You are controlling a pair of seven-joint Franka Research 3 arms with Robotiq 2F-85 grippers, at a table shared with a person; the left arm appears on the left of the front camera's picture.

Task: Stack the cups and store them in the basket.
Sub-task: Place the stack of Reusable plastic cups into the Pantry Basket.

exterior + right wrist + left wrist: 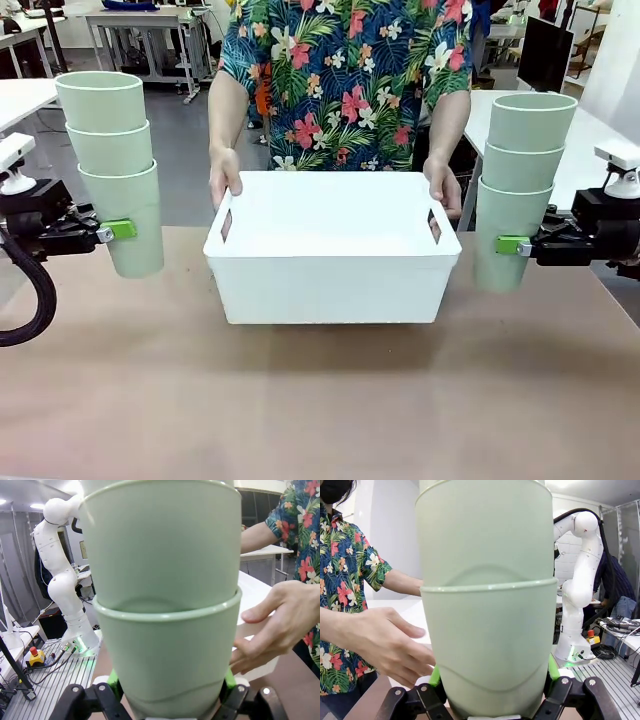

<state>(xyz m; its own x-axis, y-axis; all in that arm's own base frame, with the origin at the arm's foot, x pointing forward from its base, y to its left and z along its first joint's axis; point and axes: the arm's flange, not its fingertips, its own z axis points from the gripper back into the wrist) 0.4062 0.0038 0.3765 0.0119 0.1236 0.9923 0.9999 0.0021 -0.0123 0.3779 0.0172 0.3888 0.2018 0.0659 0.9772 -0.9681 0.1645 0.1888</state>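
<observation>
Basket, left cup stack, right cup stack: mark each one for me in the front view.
basket [330,290], front view, on its near wall.
left cup stack [112,152], front view, on the middle cup.
right cup stack [522,168], front view, on the middle cup.

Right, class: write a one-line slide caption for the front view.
Left gripper and right gripper each hold three stacked cups beside the white basket a person holds.
</observation>
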